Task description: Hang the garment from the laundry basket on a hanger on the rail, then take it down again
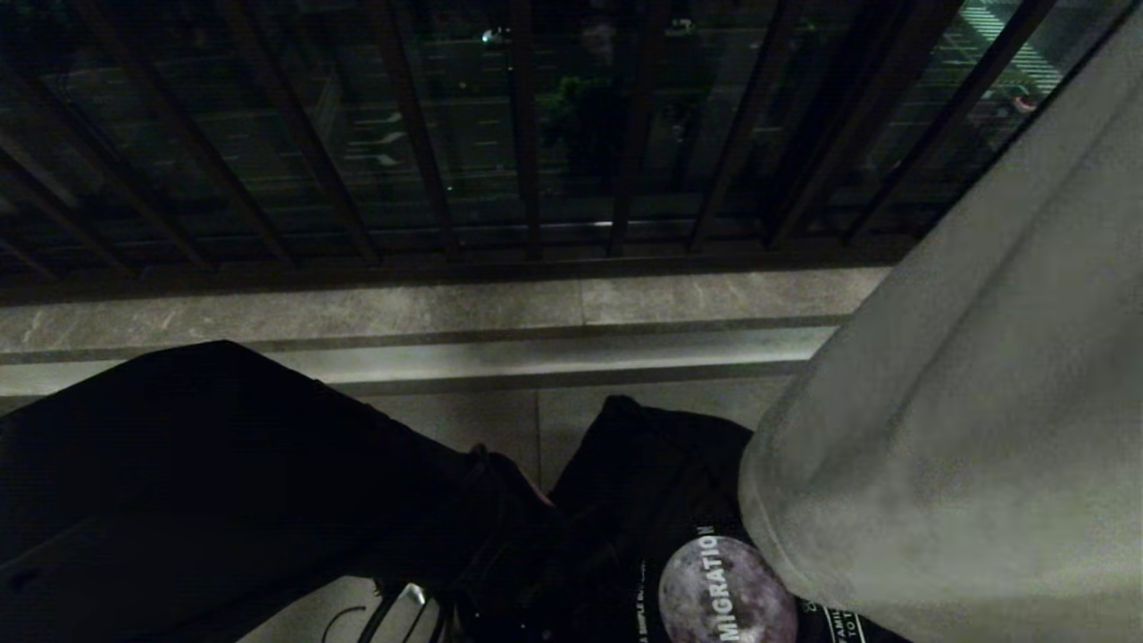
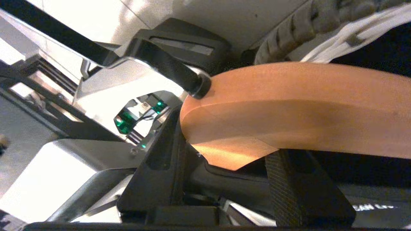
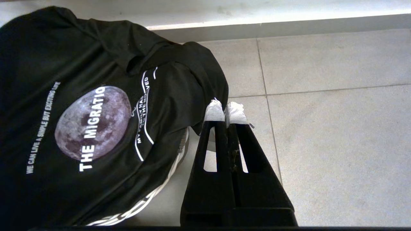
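**A home balcony at night**

We are looking at what seems a residential balcony. A dark metal railing (image 1: pixel 527 134) of slanted bars runs across the head view, and through it we see a dim street with road markings and trees far below, so we stand high up. A stone ledge (image 1: pixel 429 317) sits beneath the bars, and pale floor tiles (image 3: pixel 337 128) with grout lines cover the ground. A black printed T-shirt (image 3: pixel 96 122) heaped over a basket rim (image 3: pixel 154 192) suggests laundry being done here.
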`<state>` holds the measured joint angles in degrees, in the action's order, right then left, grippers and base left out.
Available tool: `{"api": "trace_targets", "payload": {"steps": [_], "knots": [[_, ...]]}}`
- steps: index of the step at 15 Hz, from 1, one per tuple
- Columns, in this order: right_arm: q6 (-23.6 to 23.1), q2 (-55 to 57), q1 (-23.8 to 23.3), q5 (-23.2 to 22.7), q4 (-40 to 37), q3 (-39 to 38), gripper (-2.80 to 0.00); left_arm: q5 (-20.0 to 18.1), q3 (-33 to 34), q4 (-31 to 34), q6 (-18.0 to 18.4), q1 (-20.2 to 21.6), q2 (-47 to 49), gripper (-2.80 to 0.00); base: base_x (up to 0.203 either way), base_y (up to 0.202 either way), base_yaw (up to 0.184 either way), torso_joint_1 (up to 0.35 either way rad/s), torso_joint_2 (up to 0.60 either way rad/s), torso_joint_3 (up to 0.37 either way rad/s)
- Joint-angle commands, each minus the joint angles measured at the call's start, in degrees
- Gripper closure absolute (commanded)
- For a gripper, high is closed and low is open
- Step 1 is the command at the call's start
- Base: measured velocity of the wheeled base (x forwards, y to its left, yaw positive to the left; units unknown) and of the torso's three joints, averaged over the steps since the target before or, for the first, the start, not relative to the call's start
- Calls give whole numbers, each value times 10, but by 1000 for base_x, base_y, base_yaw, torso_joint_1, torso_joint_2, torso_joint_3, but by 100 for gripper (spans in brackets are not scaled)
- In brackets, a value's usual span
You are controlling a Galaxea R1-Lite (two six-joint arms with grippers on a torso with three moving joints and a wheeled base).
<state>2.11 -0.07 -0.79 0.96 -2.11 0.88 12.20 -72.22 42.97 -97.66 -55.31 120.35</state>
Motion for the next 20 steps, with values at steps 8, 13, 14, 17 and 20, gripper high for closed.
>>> {"api": "trace_targets", "payload": {"steps": [8, 13, 14, 17, 20], "knots": [[0, 0, 0, 0, 0, 0, 0, 56, 4, 22, 35, -1, -42, 0, 0, 0, 0, 0, 0, 0], [0, 1, 0, 0, 0, 0, 0, 101, 9, 68, 48, 0, -64, 0, 0, 0, 0, 0, 0, 0], [0, 0, 0, 0, 0, 0, 0, 106, 10, 69, 48, 0, -70, 0, 0, 0, 0, 0, 0, 0], [0, 0, 0, 0, 0, 0, 0, 110, 10, 70, 61, 0, -76, 0, 0, 0, 0, 0, 0, 0], [0, 0, 0, 0, 0, 0, 0, 130, 9, 69, 106, 7, -88, 0, 0, 0, 0, 0, 0, 0]]}}
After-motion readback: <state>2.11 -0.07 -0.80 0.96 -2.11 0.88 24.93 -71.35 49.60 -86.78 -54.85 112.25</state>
